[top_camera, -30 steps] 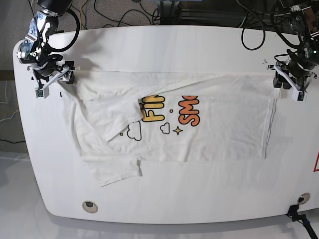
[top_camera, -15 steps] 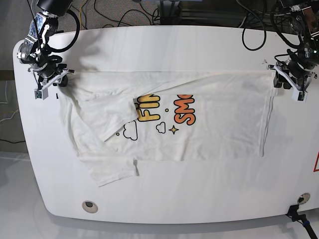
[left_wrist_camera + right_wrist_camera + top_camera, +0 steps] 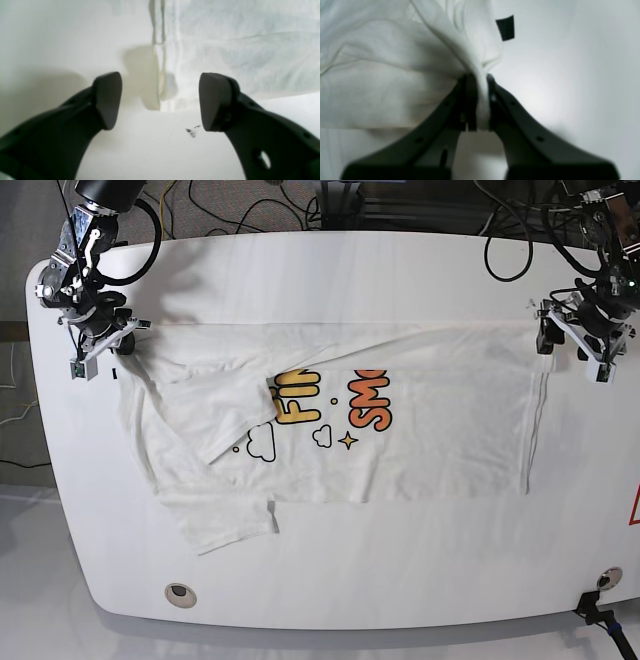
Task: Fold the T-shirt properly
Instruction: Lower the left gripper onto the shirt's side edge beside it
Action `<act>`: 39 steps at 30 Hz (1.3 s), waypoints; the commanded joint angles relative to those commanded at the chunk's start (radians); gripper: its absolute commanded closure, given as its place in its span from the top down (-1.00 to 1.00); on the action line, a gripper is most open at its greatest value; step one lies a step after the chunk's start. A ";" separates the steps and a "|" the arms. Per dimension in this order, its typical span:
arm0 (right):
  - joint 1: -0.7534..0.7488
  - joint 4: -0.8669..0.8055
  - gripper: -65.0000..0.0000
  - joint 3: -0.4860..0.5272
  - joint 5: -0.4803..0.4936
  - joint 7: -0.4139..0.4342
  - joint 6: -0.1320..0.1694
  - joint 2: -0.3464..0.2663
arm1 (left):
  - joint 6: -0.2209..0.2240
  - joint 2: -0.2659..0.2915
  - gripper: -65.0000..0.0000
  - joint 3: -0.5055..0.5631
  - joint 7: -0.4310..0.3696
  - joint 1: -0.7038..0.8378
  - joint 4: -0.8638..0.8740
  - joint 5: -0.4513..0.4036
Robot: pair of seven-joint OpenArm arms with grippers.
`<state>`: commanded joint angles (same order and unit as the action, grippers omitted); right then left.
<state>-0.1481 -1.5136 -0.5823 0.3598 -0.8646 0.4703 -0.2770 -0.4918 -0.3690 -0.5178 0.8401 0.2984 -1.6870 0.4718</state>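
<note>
T-shirt (image 3: 400, 430): soft creased cotton | right hand (image 3: 480, 100) pinching fabric | left hand (image 3: 160, 100) released

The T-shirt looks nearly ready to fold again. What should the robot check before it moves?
1. Right claw pinching the T-shirt corner: ok.
2. Left claw holding cloth: not ok, it is open, with the hem between its fingers but untouched.
3. Top edge pulled straight: ok.
4. Sleeve lying flat: not ok, it sticks out in front.
5. Table behind the shirt bare: ok.
</note>
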 joint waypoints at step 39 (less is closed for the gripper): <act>-0.002 0.000 -1.00 0.000 0.008 0.000 0.000 0.000 | -0.101 0.011 -0.87 0.084 0.000 -0.077 0.256 -0.003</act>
<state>-0.1496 -1.5136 -0.5823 0.3675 -0.8646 0.4703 -0.2770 -0.5930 -0.3583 -0.4335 0.8401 0.2217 -1.4308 0.4687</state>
